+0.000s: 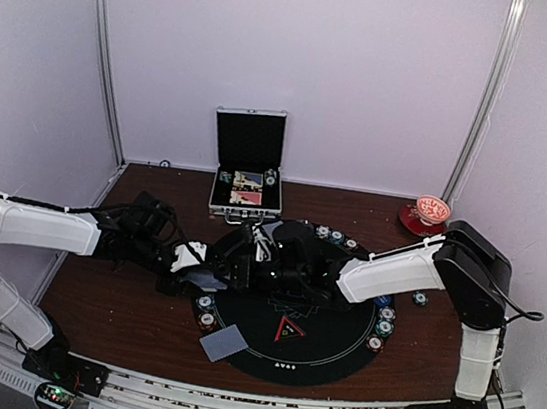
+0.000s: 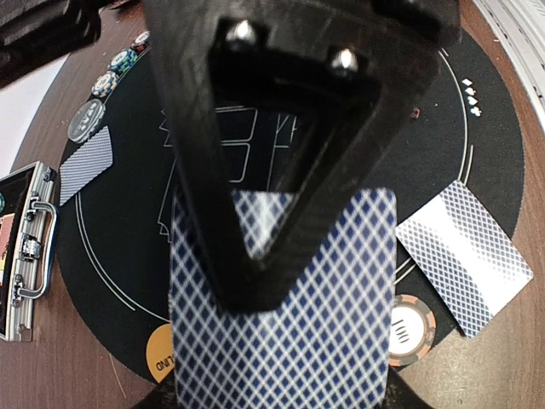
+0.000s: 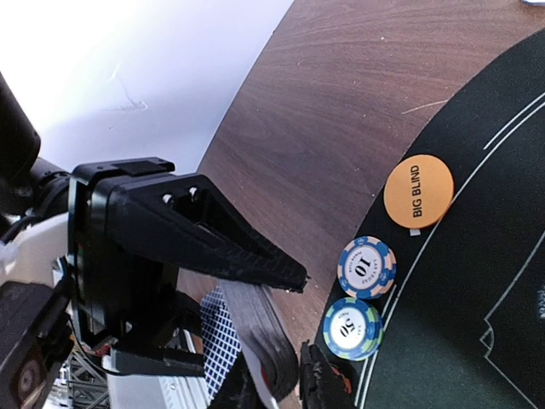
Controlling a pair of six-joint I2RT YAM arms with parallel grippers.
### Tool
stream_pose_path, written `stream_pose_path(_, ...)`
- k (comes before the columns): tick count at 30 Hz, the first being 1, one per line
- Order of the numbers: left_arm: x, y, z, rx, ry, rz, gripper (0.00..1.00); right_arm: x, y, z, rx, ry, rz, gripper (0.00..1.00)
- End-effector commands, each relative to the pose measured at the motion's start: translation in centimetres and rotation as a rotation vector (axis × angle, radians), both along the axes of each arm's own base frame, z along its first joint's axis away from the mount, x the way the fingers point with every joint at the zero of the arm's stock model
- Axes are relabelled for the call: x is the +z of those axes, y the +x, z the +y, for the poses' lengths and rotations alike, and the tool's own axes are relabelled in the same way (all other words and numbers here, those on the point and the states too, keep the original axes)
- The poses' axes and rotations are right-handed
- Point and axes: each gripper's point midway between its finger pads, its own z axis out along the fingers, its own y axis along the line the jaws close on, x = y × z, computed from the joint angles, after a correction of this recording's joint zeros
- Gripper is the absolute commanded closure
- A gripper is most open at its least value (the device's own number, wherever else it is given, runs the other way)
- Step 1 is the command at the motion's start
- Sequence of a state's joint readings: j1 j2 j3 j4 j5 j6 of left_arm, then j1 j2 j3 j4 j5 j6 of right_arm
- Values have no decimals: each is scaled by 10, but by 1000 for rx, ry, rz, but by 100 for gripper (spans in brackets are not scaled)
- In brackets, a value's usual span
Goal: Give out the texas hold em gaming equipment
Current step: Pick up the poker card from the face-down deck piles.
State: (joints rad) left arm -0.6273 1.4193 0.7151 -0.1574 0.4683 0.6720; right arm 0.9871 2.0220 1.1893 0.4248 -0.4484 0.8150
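Dark wood table (image 1: 119, 305) under me, round black mat (image 1: 334, 359) on it. Nearest, one card (image 1: 225, 342) lies face down on the mat's near-left rim, a chip (image 2: 411, 328) just beside it. Mid-table, my left gripper (image 2: 268, 341) is clamped on the deck (image 2: 341, 281), held flat above the mat's left edge. An orange disc (image 3: 418, 191) and two striped chips (image 3: 366, 267) sit below it. My right gripper (image 1: 244, 261) reaches across to the deck's edge; whether it has closed on a card, I cannot tell. Looks like the dealing step. Next I need to pinch only the top card, slide it clear and lay it at another seat. Farther back sits a second card (image 2: 85, 164), then the open case (image 1: 248, 171) at the far edge.
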Motion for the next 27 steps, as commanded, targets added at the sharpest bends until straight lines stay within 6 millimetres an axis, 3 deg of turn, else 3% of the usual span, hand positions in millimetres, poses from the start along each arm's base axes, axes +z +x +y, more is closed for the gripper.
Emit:
stream_pose_path(1, 17, 2, -8, -31, -53, -35, 44, -1, 13, -24, -84, -58, -16, 88)
stream_pose_path(5, 16, 2, -8, -30, -51, -33, 44, 5, 10, -29, -84, -57, -26, 99)
stream_pose_path(12, 16, 3, -8, -28, -50, -38, 44, 26, 0, -44, -73, -34, -54, 100)
stream_pose_path(18, 17, 3, -8, -26, -51, -39, 44, 42, -3, -79, -87, -65, -97, 100)
stream_pose_path(23, 18, 4, -8, -23, -52, -40, 44, 32, -20, -95, -7, -116, -100, 100)
stream_pose_path(27, 17, 5, -8, -20, -50, -40, 44, 16, -38, -90, 71, -121, -76, 100)
